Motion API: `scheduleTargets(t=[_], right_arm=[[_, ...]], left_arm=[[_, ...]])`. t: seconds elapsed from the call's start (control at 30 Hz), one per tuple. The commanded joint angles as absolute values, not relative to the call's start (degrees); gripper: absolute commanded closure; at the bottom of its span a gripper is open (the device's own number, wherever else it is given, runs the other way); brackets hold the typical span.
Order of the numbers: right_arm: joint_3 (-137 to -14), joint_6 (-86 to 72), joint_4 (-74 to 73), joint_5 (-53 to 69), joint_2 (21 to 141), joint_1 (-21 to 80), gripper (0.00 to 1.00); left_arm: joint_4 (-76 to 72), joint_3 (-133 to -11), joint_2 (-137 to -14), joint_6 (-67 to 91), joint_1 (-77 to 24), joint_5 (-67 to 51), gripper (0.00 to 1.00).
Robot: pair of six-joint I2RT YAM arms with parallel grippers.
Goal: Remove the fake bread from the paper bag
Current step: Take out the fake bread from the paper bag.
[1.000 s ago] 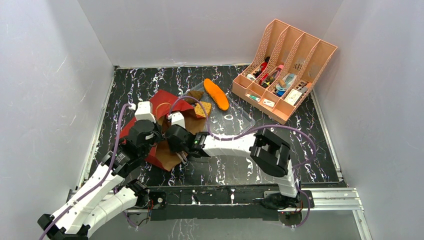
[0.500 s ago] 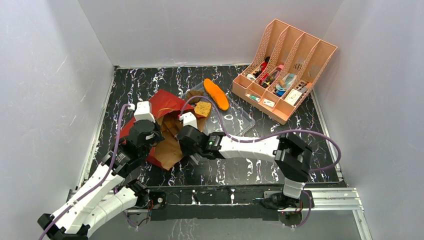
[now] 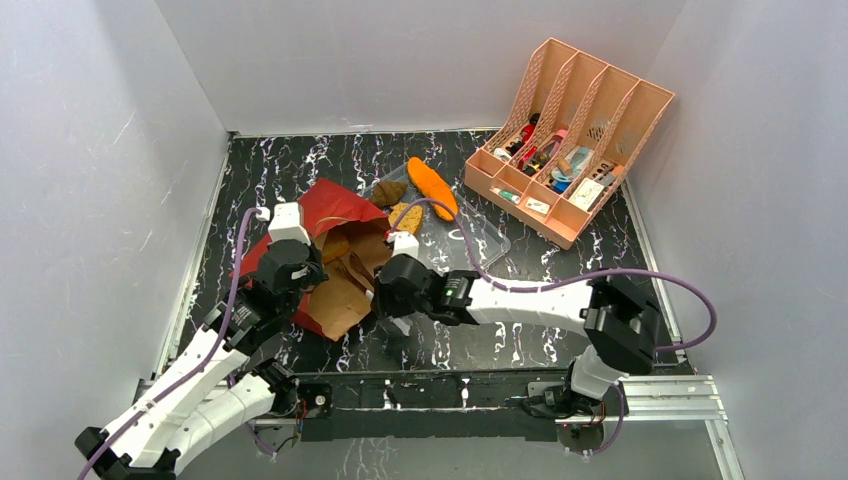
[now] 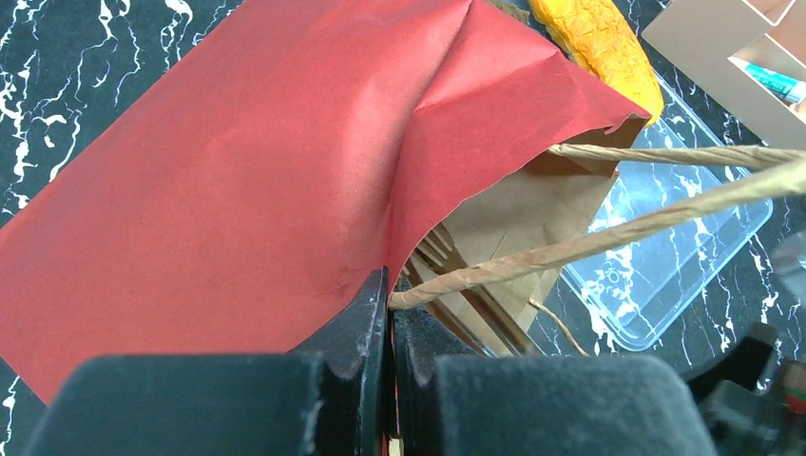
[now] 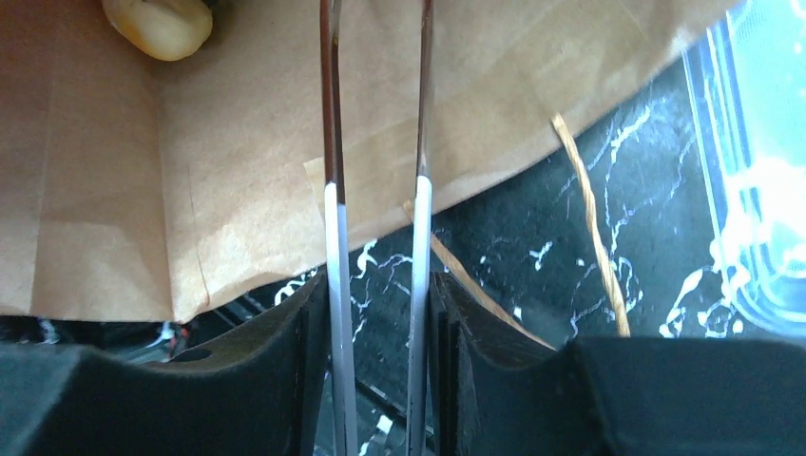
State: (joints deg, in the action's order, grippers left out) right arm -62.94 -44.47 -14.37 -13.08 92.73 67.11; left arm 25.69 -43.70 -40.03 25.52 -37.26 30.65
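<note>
My left jaws are closed tight on the rim of the red paper bag, beside its handle. My right jaws stand slightly open, holding nothing, over the bag's brown flap. One pale bread piece lies inside the bag. Farther right, the orange loaf lies on the clear tray, two smaller pieces beside it.

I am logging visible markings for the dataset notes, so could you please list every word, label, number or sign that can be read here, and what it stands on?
No text can be read in any view.
Items in the pink organizer: some carry labels, too small to read.
Clear tray: a faint embossed mark, unreadable.
Paper bag: no print showing.
</note>
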Motion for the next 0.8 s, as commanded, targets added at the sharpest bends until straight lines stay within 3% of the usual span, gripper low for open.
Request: scheduleTargets(t=[0.0, 0.23, 0.77], right_arm=[[-60.0, -54.0, -4.8, -13.0, 84.8, 66.6, 0.66], [-49.8, -69.0, 9.3, -8.2, 79.8, 66.2, 0.65], [-43.1, -92.4, 22.5, -5.0, 84.1, 66.3, 0.64]], left_arm=[[25.4, -45.1, -38.9, 24.8, -37.4, 31.4, 1.00], [25.1, -45.0, -38.5, 24.8, -37.4, 31.0, 1.00], [25.0, -45.3, -38.4, 25.3, -37.4, 30.5, 1.00]])
